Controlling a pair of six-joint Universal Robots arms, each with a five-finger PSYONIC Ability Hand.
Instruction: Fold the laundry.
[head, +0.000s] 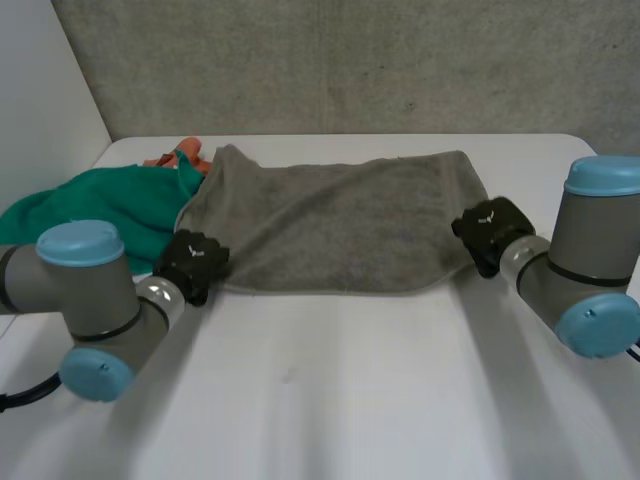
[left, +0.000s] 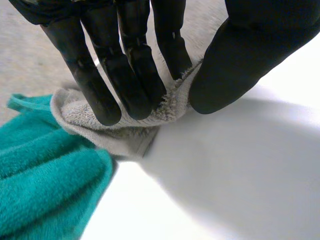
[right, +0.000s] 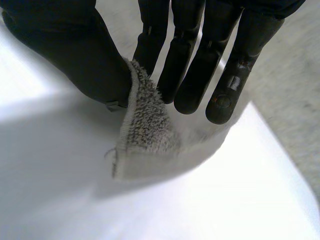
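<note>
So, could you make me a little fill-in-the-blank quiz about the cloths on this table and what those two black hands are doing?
1. The left hand and the right hand each pinch a near corner of the same ____ towel.
2. The green cloth lies beside the robot's ____ hand.
3. A small ____ item peeks out behind the green cloth.
4. The green cloth lies on a ____ table.
Missing words: grey; left; orange; white.

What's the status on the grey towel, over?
Left hand pinches grey towel at near-left corner, right hand at near-right corner. Towel is being swung out over table. Green cloth against its left end.
</note>
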